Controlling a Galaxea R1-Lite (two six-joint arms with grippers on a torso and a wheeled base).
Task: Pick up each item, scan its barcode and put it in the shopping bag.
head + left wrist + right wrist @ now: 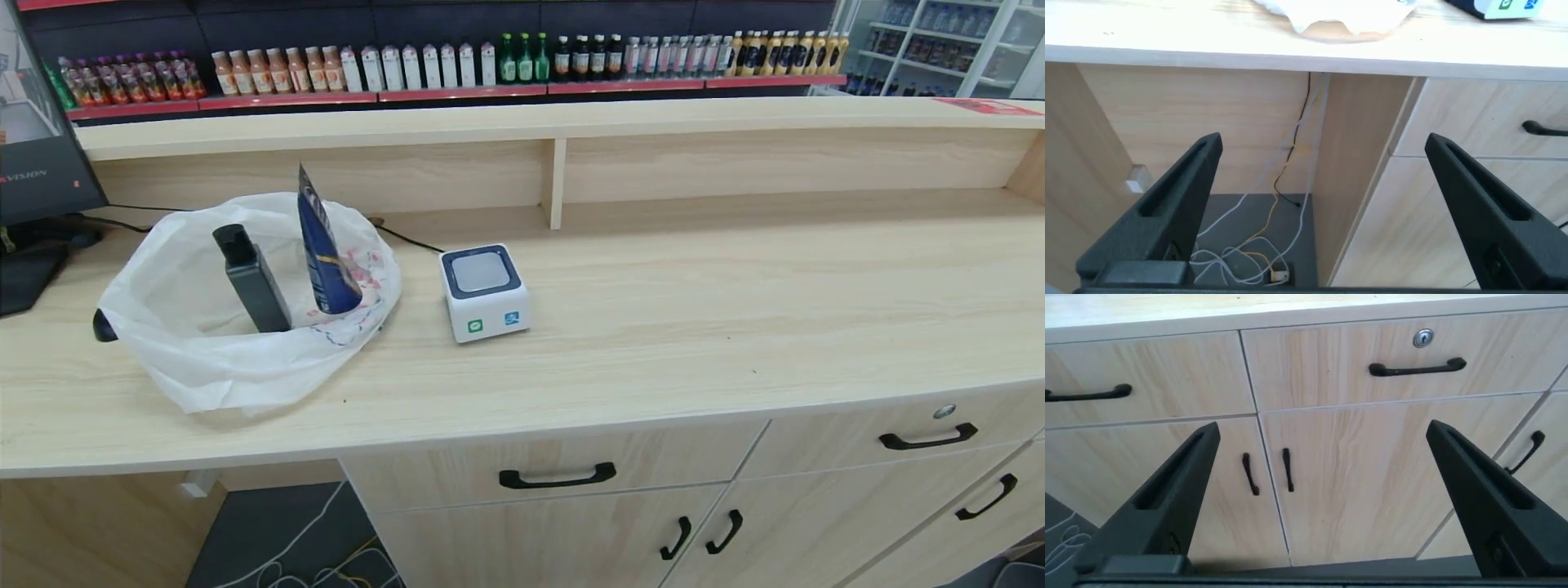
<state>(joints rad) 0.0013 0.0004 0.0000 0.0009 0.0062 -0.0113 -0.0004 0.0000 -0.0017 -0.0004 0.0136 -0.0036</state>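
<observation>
A white, crumpled plastic shopping bag (188, 367) sits on the pale wood-grain counter (694, 327), at about 9 o'clock from a small white cube scanner with a dark-rimmed grey top (483, 290). The two are near each other but not touching. Inside the bag stand both of the task's items. A dark grey, flat-sided bottle with a black cap (255, 282) leans slightly, and at its 3 o'clock a blue squeeze tube (325, 253) stands on its cap with its crimped end up, poking above the bag's rim.

Both arms hang below the counter's edge. The left claw (1323, 143) is spread wide with nothing between its fingers, and it faces the open bay under the counter where loose cables (1266, 245) lie. The right claw (1323, 429) is likewise spread and empty, in front of the cabinet doors with black handles (1267, 471).

As I judge it, the scan-and-bag cycle is done for these two items and the task is at or near its end. If another item is to be handled, the next move calls for a claw to rise above the counter's lip. It should come over the counter at the scanner's 3 o'clock side, away from the bag, so the leaning bottle and tube are not knocked.
</observation>
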